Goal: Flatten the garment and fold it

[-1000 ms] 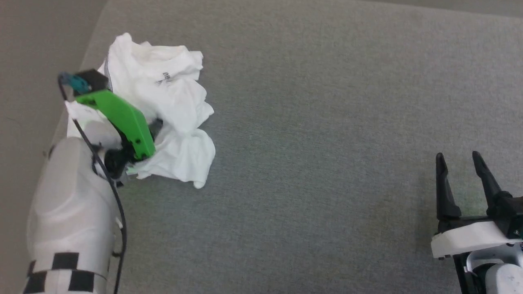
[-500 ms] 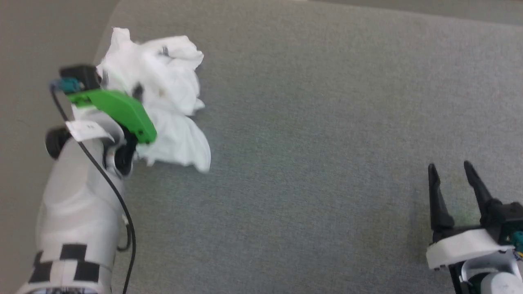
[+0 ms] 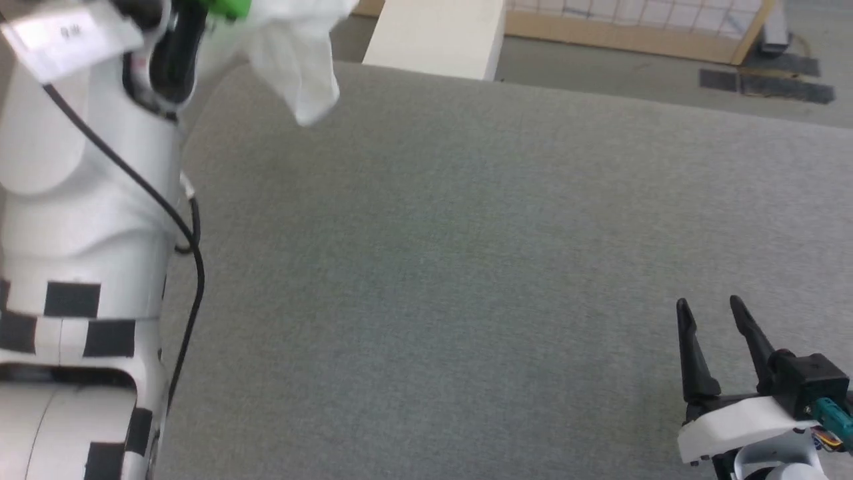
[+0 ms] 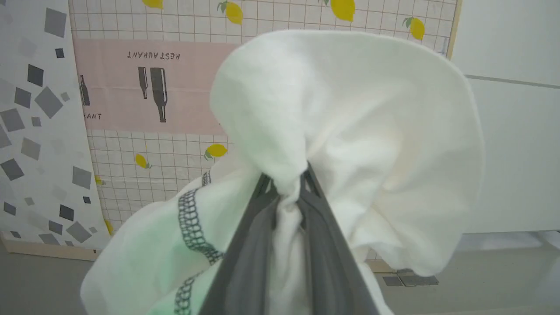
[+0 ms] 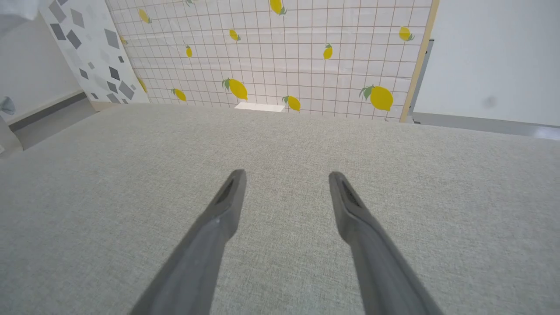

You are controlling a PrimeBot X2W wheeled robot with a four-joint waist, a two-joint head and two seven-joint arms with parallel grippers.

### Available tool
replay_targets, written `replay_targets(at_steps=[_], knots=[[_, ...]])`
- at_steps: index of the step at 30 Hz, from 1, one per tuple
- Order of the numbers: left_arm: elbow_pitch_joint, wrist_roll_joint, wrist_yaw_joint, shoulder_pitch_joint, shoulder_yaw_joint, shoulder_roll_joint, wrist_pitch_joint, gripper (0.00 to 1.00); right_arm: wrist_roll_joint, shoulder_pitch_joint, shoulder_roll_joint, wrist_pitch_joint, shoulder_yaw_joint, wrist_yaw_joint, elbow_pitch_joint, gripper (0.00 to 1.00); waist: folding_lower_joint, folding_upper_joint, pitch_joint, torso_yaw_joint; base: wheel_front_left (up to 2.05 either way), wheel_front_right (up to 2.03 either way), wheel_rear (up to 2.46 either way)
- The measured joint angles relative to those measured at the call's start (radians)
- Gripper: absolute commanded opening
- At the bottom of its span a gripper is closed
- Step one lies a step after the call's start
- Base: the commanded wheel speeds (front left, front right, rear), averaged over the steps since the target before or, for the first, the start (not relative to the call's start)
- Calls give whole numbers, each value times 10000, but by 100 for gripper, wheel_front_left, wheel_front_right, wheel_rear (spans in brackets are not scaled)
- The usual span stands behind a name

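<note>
Garment (image 4: 350, 109) dangles bunched up at the far left, up above the grey surface (image 3: 433, 267), with the left gripper (image 4: 286, 183) pinched tight on a wad of it. Right gripper (image 3: 710, 302) sits near right, fingers spread wide, holding nothing, low over the same surface.

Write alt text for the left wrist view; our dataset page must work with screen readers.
The left gripper is shut on a bunch of the white garment, which bulges above and around its dark fingers, a dark zigzag seam at lower left. Behind stands a gridded lemon-print panel with a pink bottle poster.
</note>
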Motion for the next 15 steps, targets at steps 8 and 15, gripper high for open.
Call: replay_targets(at_steps=[8, 15], knots=[[-1340, -1427, -10, -599, -1419, -481, 474, 0, 247, 33, -2, -272, 115, 0, 512, 100, 0, 0, -338, -767, 0, 0, 0], [-1258, -2399, -12, 422, -2514, -1281, 449, 0, 274, 33, -2, -460, 50, 0, 811, 100, 0, 0, -480, -1436, 0, 0, 0]])
